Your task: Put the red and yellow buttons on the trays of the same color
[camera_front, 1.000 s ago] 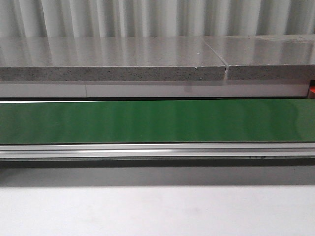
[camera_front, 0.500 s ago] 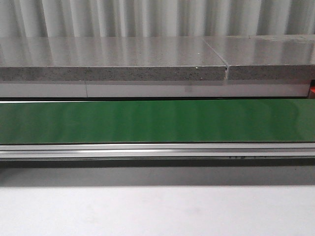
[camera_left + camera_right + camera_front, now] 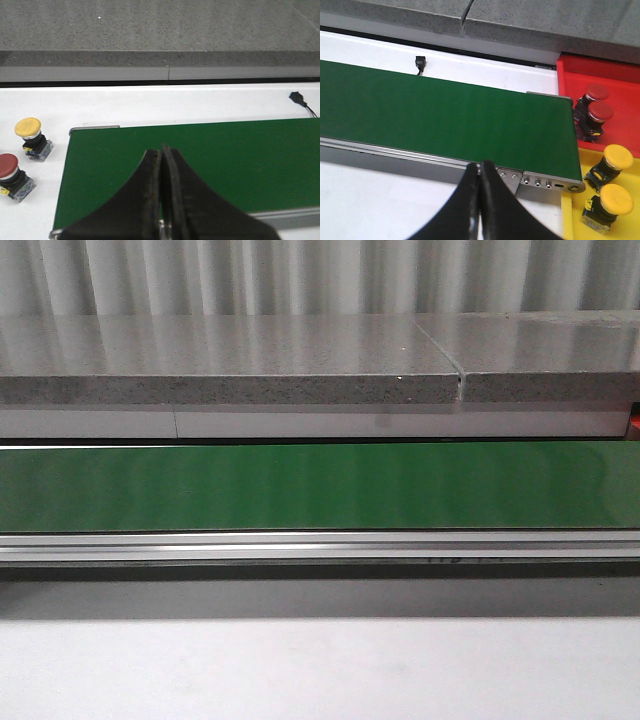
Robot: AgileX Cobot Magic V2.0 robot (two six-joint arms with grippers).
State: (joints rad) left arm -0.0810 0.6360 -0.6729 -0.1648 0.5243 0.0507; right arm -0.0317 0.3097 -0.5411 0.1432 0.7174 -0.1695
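In the left wrist view a yellow button (image 3: 28, 128) and a red button (image 3: 8, 167) stand on the white table beside the end of the green belt (image 3: 200, 165). My left gripper (image 3: 161, 150) hangs shut over the belt with nothing in it. The right wrist view holds a red tray (image 3: 620, 85) with two red buttons (image 3: 596, 93) (image 3: 600, 112) and a yellow tray (image 3: 575, 220) with two yellow buttons (image 3: 618, 156) (image 3: 616, 196). My right gripper (image 3: 479, 166) is shut and empty above the belt's near rail. No button or gripper shows in the front view, only a bit of the red tray at the right edge.
The green conveyor belt (image 3: 320, 485) spans the front view, with a metal rail (image 3: 320, 545) along its near side. A grey stone ledge (image 3: 230, 370) runs behind it. A black cable plug (image 3: 420, 63) lies on the white surface beyond the belt.
A small dark marking on the belt's near rail has shifted leftward across the earlier frames. Nothing else differs.
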